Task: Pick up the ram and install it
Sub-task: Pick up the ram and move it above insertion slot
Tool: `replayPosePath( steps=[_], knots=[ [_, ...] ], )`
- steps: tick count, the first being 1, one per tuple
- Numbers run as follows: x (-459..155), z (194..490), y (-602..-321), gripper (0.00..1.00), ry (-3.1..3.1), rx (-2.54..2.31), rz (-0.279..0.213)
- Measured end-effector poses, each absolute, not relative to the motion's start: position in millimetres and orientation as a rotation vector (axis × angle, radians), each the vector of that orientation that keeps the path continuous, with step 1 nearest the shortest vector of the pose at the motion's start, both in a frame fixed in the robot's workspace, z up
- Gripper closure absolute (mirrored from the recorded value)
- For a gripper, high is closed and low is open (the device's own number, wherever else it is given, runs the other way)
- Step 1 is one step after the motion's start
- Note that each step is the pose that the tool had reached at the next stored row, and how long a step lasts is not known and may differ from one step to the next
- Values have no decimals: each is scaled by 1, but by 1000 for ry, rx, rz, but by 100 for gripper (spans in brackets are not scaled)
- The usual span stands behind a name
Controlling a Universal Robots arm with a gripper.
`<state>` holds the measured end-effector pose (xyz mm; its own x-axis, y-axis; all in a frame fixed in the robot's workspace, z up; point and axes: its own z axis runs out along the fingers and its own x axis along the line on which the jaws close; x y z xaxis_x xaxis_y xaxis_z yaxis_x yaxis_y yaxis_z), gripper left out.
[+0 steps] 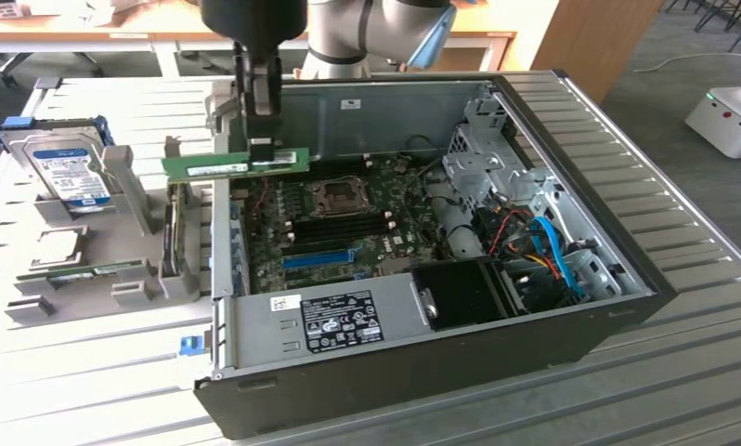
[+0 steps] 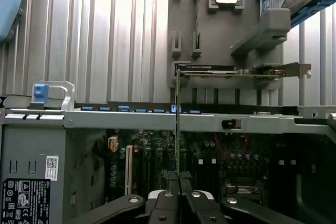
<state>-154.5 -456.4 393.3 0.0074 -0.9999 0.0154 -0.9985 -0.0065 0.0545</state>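
The black two-finger gripper (image 1: 263, 141) clamps the long thin green ram stick (image 1: 215, 167) level above the open black metal computer case's (image 1: 470, 372) wall, long axis seemingly along its motherboard slots (image 1: 336, 226).

A robotics lab set up for computer-assembly work.

We see a grey robot arm (image 1: 345, 28) reaching over a ribbed metal table (image 1: 681, 195), its pincer (image 1: 263, 141) clamped on the ram (image 1: 210, 167) above an open computer case (image 1: 408, 372) with the mainboard bare. Beside the case, a grey parts fixture (image 1: 129, 181) holds a hard drive (image 1: 67, 167) upright. Behind stand wooden desks (image 1: 98, 42), and a white machine (image 1: 730, 111) sits on the carpeted floor (image 1: 668, 65).
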Motion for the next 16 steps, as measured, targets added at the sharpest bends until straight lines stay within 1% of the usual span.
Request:
replayPosePath(
  steps=[16],
  knots=[
    [-109,393,-456,88,-2178,2194,-43]
  ],
)
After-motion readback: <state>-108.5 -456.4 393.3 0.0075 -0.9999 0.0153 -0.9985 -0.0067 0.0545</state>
